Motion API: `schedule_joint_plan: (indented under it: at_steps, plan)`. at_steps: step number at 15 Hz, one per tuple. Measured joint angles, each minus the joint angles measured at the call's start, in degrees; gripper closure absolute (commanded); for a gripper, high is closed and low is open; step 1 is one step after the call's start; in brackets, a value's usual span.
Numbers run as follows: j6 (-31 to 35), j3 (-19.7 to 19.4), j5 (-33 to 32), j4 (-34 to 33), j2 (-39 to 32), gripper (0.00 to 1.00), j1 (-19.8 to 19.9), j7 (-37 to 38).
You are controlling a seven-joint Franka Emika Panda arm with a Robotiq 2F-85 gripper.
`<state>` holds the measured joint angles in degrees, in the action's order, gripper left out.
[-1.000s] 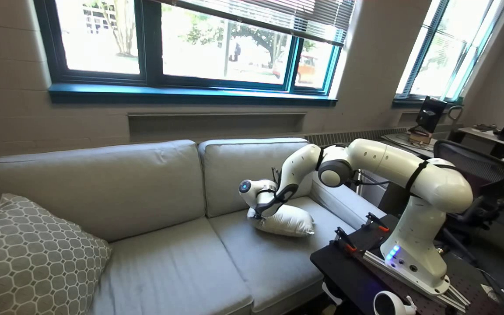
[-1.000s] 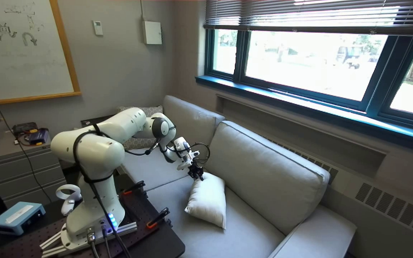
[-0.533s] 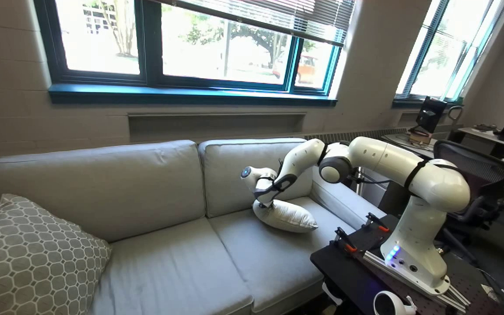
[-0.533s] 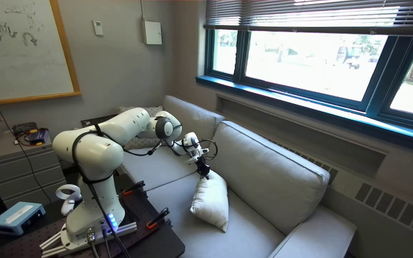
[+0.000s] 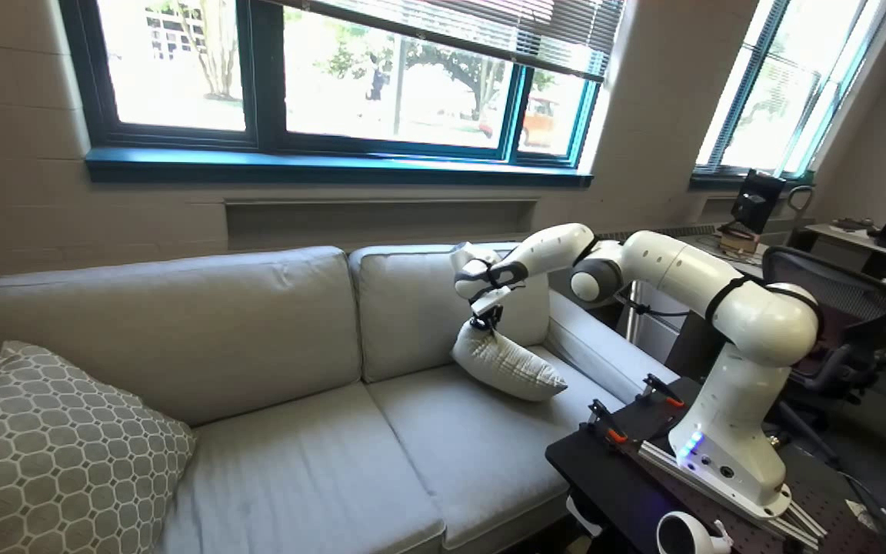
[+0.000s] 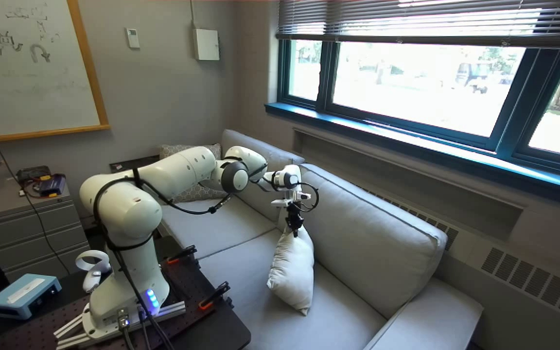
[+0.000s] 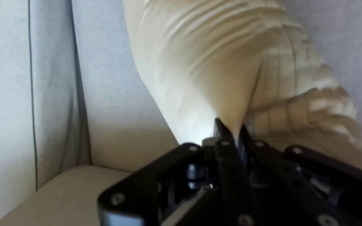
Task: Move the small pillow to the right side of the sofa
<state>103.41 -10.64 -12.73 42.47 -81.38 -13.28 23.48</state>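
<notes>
Pale wall spans the back of the room in an exterior view, set with a wide blue-framed window, a slatted blind across its top. Beneath, a large lattice-patterned cushion leans at the left end of the sofa. Grey-beige seating stretches rightward below two back cushions. Over the right seat, well apart from the patterned one, is the small pillow, tilted, its left end raised in front of the right back cushion; whether its low end touches the seat cannot be told. At the raised end the gripper is clenched on a fold of its cloth, as the wrist view shows. Farther right, the sofa's padded arm bounds the seat, while the white robot arm hides part of the right back cushion. Near right, a dark table bears the robot's base and two black-and-orange clamps. Beyond stand a mesh office chair and, at the far right, a second window.
</notes>
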Motion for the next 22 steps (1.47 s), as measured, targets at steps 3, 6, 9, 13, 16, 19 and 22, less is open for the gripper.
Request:
schedule_joint_plan:
  at_steps: [3,6,9,13,16,19,22]
  plan:
    - [0.30,0.32,4.03,1.24,3.70,0.94,5.27,0.05]
    - [3.57,0.30,7.79,5.70,8.17,0.94,10.92,0.34]
    - [9.97,0.60,12.35,12.92,12.65,0.70,16.09,0.23]
    - [19.68,4.73,17.85,23.15,18.13,0.53,19.01,-2.40]
    - [22.78,8.57,17.76,28.01,20.74,0.29,15.41,-5.67]
    - [22.88,9.76,16.12,29.22,20.95,0.32,8.33,-6.45]
    - [22.86,9.88,14.33,29.40,20.38,0.16,1.76,-6.06]
